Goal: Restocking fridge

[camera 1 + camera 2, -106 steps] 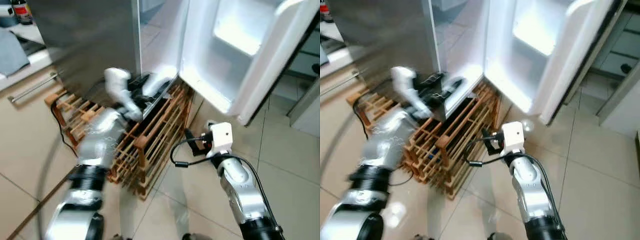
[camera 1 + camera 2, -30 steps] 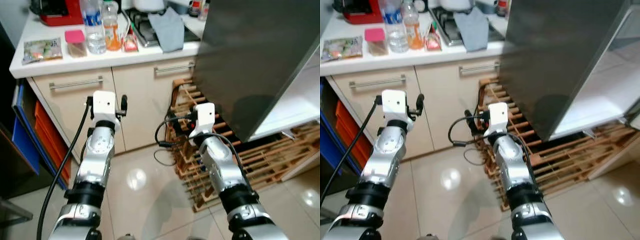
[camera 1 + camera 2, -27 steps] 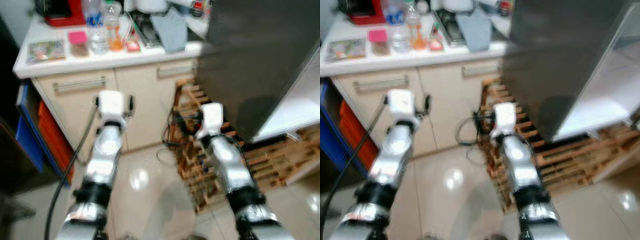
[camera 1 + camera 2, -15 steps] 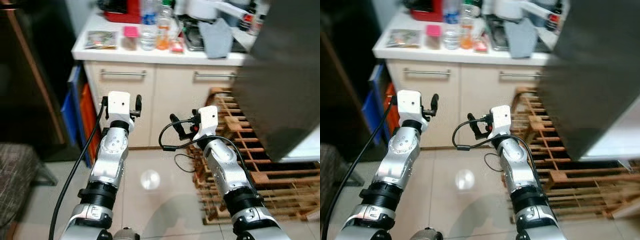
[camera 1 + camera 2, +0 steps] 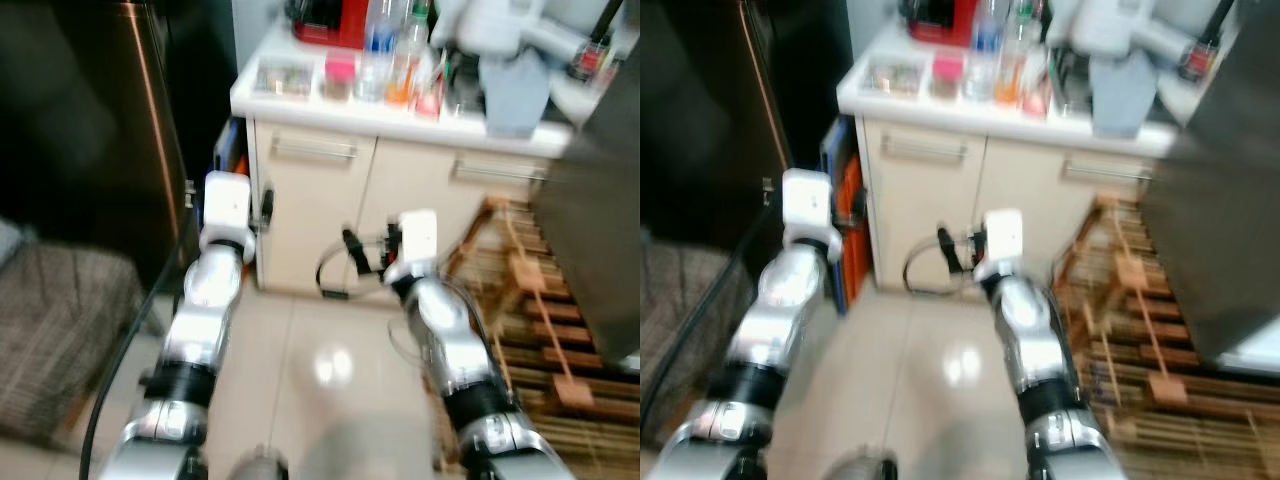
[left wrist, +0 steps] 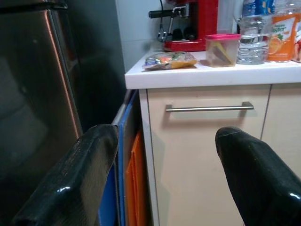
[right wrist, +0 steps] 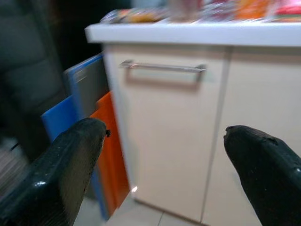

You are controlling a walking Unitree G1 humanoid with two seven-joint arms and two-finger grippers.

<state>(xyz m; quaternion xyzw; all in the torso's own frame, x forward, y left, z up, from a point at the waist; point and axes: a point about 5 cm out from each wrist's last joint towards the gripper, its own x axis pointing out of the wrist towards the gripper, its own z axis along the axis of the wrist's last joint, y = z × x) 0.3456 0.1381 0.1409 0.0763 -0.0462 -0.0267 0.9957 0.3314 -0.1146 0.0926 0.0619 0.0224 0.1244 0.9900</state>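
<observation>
Blurred head views face a white counter [image 5: 300,103] holding a water bottle [image 6: 252,42], an orange juice bottle [image 6: 282,33], a pink-lidded tub [image 6: 222,49] and a snack packet [image 6: 169,60]. The fridge's dark grey side [image 5: 600,230] stands at the right edge. Both arms are raised in front of the cream cabinets, short of the counter. My left gripper [image 6: 164,134] is open, nothing between its fingers, level with a cabinet handle [image 6: 209,108]. My right gripper [image 7: 167,128] is open and empty too, facing the same handle [image 7: 162,67].
A red coffee machine [image 6: 197,23] stands at the counter's back. Blue and orange flat panels [image 7: 89,122] lean in the gap beside the cabinet. A dark tall appliance [image 5: 90,130] rises at left, a woven grey seat [image 5: 60,330] below it. A wooden rack [image 5: 545,310] lies at right on the glossy tiled floor.
The camera has swung left from the open fridge to the counter, and the fridge has slid to the right edge. Both arms keep their raised pose with open, empty grippers.
</observation>
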